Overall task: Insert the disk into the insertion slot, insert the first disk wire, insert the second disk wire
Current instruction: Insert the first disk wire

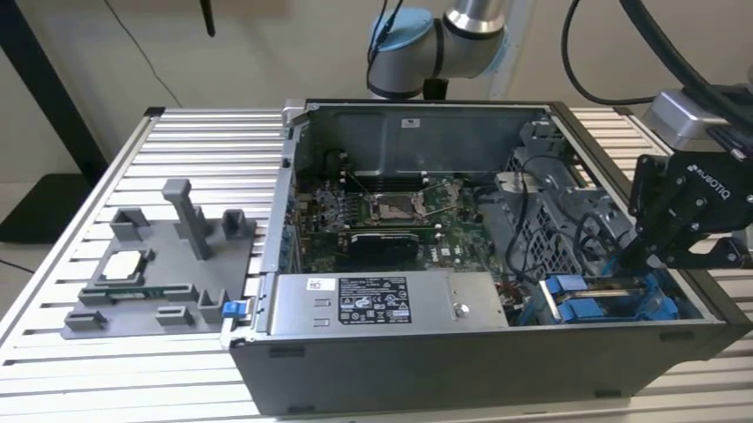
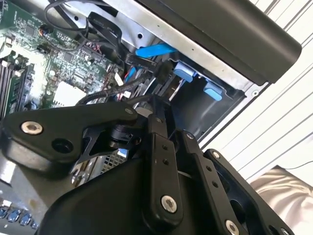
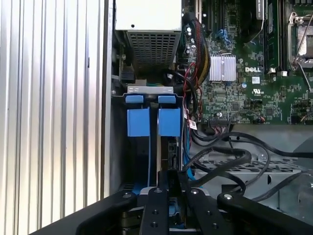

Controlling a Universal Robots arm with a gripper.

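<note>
Crowding the drive bay (image 3: pixel 146 90) on one flank is the sheet-metal wall of the case (image 1: pixel 471 370). On the other flank a tangle of black cables (image 3: pixel 230 156) loops over a perforated cage (image 3: pixel 254 169), so the room between is a narrow channel.

Reading the case as a dial in the exterior view, the bay lies at four o'clock. The power-supply box (image 1: pixel 389 300) sits at six to seven o'clock against the near wall, and the motherboard (image 1: pixel 376 211) is around the centre. A grey fixture tray (image 1: pixel 165 256) lies out at nine o'clock on the slatted table (image 1: pixel 200 141), apart from the case.

The disk (image 3: pixel 138 122) stands on edge inside the bay. Its carrier is bright blue plastic, with two square tabs side by side and a dark gap between them. In the exterior view the same blue (image 1: pixel 585 308) shows just below the case rim, and the metal body is mostly hidden.

The arm (image 1: pixel 424 44) shows a blue-capped joint at twelve o'clock beyond the far wall. The gripper (image 1: pixel 626 263) hangs at three to four o'clock, tilted, its tip dipped into the case just beside the disk. In both wrist views the gripper (image 3: pixel 171 178) (image 2: pixel 164 115) points down the channel among the cables. The pincer is clenched.
</note>
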